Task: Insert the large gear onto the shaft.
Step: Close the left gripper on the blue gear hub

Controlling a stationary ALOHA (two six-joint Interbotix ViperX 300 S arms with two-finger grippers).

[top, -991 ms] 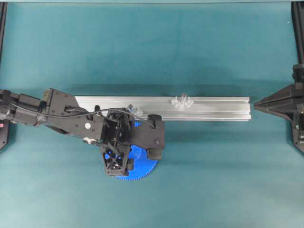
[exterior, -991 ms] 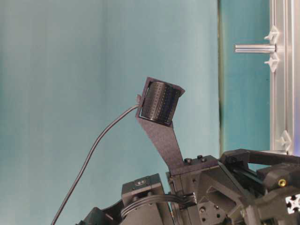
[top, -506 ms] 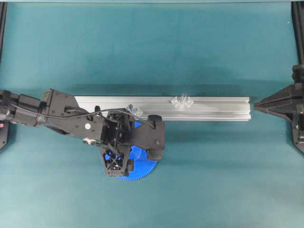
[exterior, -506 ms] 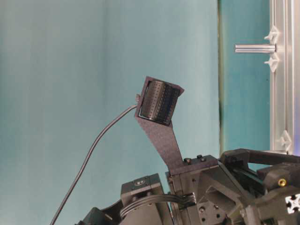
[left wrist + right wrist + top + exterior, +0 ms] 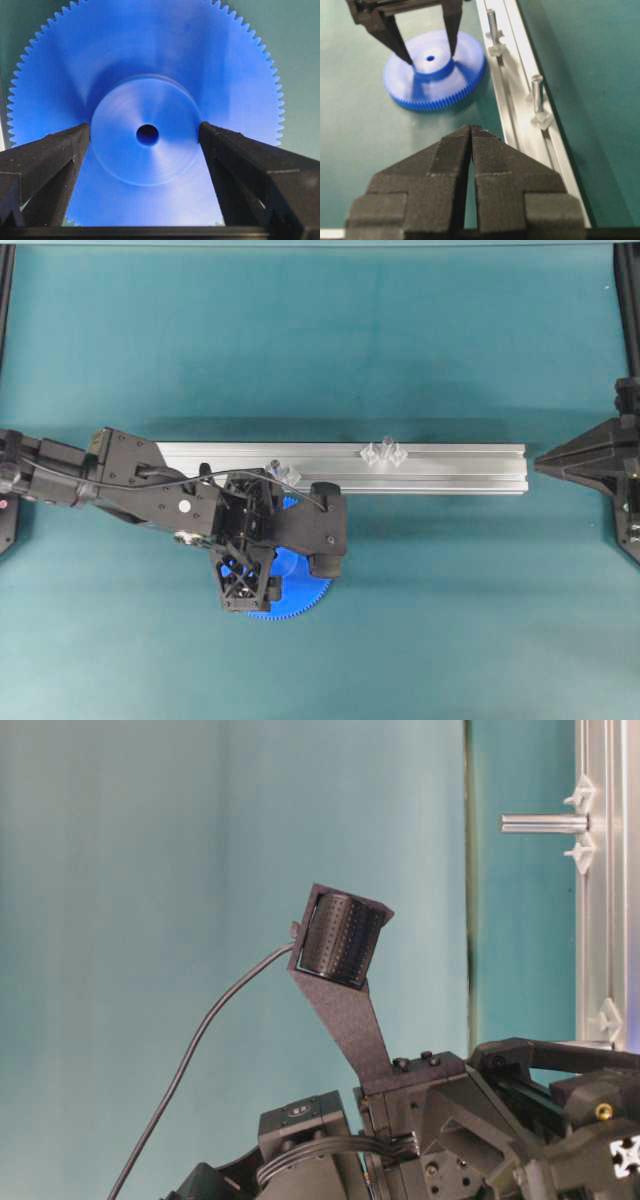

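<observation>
**Blue gear lay flat with open claw over its middle**

The big blue gear (image 5: 435,75) lay flat on the green table (image 5: 450,630). It was on the near side of a long silver rail (image 5: 450,468), toward the left end, very close to the rail. Its raised round middle pointed up, and the small hole showed.

The left claw (image 5: 430,55) hung right over the gear. Its two black fingers (image 5: 50,155) were spread wide, one on each side of the raised middle. I could not tell if they touched it. The gear was not lifted.

The thin pin (image 5: 492,25) stood up on the rail, just past the gear's far edge. A second pin (image 5: 536,92) stood farther right on the same rail.

The right claw (image 5: 471,131) was far off at the right end of the rail. Its fingers were pressed together and held nothing.
</observation>
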